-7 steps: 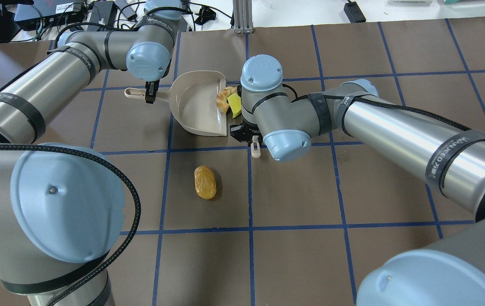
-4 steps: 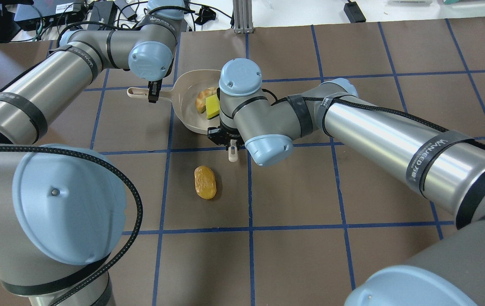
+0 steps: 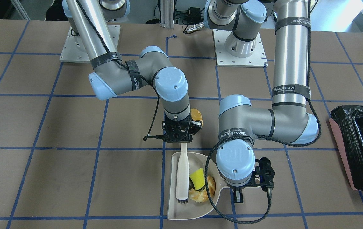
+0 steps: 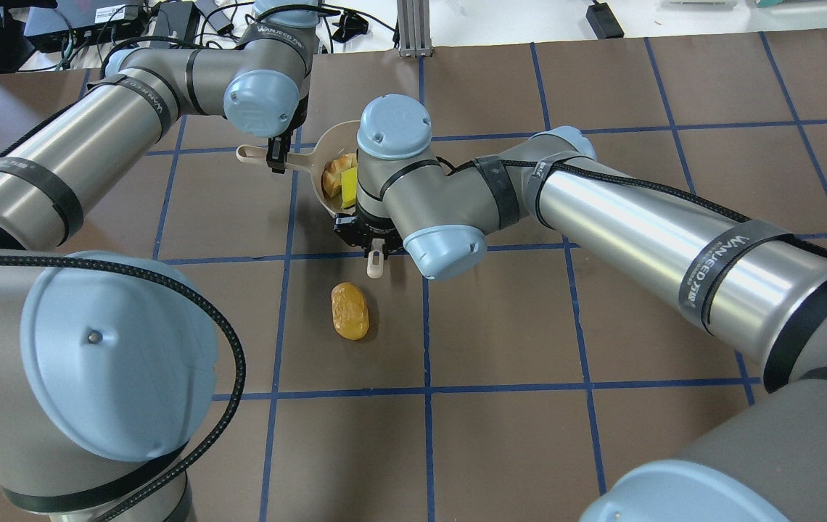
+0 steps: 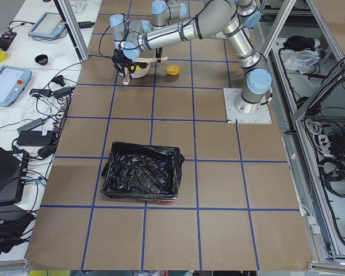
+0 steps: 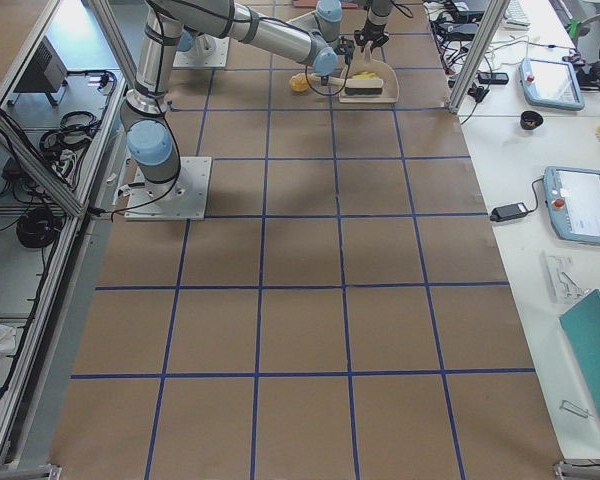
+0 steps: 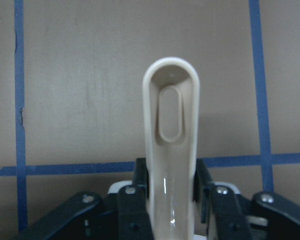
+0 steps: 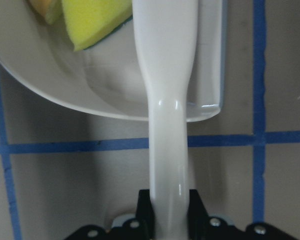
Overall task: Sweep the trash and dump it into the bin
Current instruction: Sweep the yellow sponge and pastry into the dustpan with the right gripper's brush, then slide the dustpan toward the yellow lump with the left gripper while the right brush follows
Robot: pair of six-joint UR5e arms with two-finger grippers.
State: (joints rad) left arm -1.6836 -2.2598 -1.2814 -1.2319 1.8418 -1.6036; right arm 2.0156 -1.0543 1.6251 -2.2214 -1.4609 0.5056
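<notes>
Left gripper [image 7: 171, 175]: fingers clamped on the dustpan handle [image 7: 170, 100].
Right gripper [image 8: 169, 202]: clamped on the brush [image 3: 182, 171], its bristles inside the pan.
Dustpan [image 3: 176, 216]: toward the worktop's far edge; holds the sponge piece [image 3: 196, 175] and the croissant piece [image 3: 211, 186].
Orange lump [image 4: 350, 310]: on the worktop, outside the pan on the robot's side.
Bin [image 3: 359, 143]: black-lined, at the worktop's left edge, well apart.

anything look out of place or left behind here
One thing: the orange-yellow lump lies alone on the table, outside the dustpan, while the sponge piece and the bread piece sit inside it beside the brush. Nothing looks spilled or damaged.
</notes>
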